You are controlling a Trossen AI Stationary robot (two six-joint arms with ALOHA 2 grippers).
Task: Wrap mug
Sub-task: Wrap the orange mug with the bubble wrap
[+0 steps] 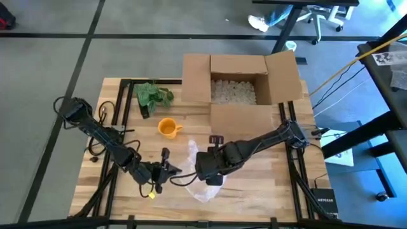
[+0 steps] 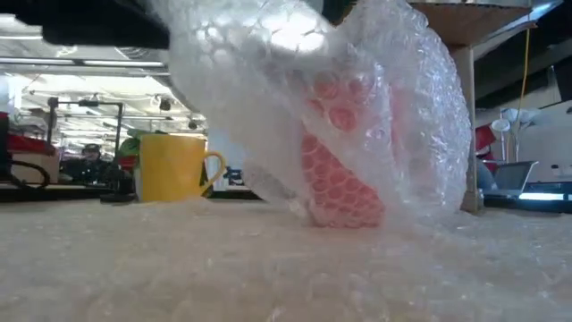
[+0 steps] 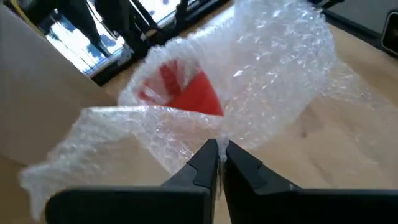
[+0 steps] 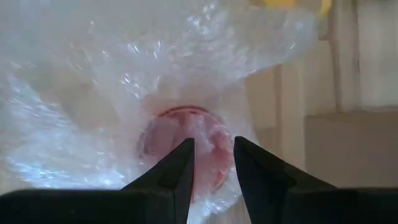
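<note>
A red mug (image 3: 186, 93) sits on the wooden worktop (image 1: 267, 184), near its front edge. A sheet of bubble wrap (image 3: 273, 68) is draped over and around the mug. The low view shows the red mug (image 2: 344, 174) standing under the wrap (image 2: 384, 80), with more wrap spread flat on the worktop in front of it.

The left gripper (image 3: 217, 155) is just beside the mug. Its fingers (image 3: 202, 163) are pressed together, and they pinch an edge of the bubble wrap. From above, this gripper (image 1: 166, 168) lies low over the worktop, to the left of the wrapped mug.

The right gripper (image 4: 213, 163) points at the mug's round opening (image 4: 180, 143), which shows through the wrap. Its fingers (image 4: 177, 171) are a little apart, with wrap between them. Whether they squeeze the mug's rim cannot be told. From above, the right gripper (image 1: 210, 172) is right over the bubble wrap (image 1: 202, 187).

A yellow mug (image 1: 168, 128) stands bare on the worktop, well apart from the red one. Behind it lies a green leafy plant (image 1: 152, 95). An open cardboard box (image 1: 241, 67) with white packing bits inside sits at the back of the worktop.
</note>
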